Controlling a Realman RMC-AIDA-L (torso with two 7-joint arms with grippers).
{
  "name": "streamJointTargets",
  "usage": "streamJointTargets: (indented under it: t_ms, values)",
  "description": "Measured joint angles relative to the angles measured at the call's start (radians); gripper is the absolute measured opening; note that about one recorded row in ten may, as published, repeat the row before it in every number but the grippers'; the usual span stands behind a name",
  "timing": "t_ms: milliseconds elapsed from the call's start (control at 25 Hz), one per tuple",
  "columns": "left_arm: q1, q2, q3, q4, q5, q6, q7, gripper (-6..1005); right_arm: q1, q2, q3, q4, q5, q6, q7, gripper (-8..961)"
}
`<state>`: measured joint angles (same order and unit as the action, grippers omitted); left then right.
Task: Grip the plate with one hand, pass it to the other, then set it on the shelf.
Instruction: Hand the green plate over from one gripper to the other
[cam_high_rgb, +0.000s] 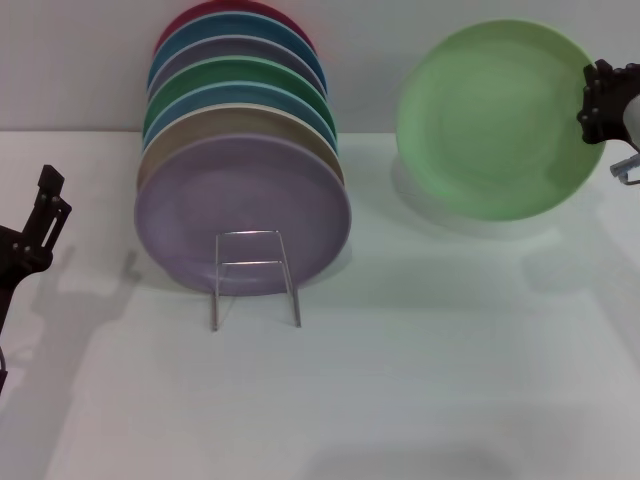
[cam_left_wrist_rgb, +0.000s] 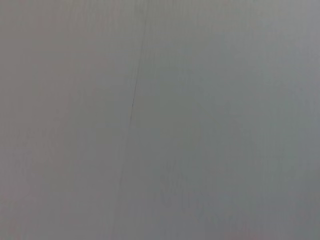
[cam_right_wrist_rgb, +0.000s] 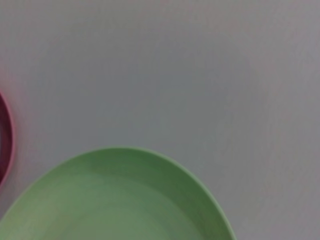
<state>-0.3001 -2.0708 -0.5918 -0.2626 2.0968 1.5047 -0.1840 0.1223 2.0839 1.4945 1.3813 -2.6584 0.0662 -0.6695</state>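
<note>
Pick done, handover pending. Right gripper (cam_high_rgb: 608, 100) clamps the right rim of the pastel-green plate (cam_high_rgb: 495, 115), held tilted off the table, face toward the camera, right of the wire rack (cam_high_rgb: 254, 277). Round, so no long axis. Left gripper (cam_high_rgb: 40, 215) sits low at left, its fingers wide open; next it must reach the plate's free edge.

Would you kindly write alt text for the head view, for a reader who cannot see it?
The right tool holds a light green plate tilted above the white table. To its left, a row of coloured plates stands behind a wire shelf, lilac plate foremost. The left tool waits at the table's left edge.
</note>
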Motion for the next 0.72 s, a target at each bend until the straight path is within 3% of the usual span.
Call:
streamJointTargets:
  t_ms: [440,720]
  values:
    - [0.008,-0.002,0.000,-0.006,0.000,0.002,0.000,823,-0.039,0.000,-0.169,-0.240,0.004,-0.510,0.005,18]
    - [0.014,-0.002,0.010,-0.008,0.007,0.008,-0.009,823,0.000,0.000,-0.225,-0.462,0.006,-0.791,0.123,17]
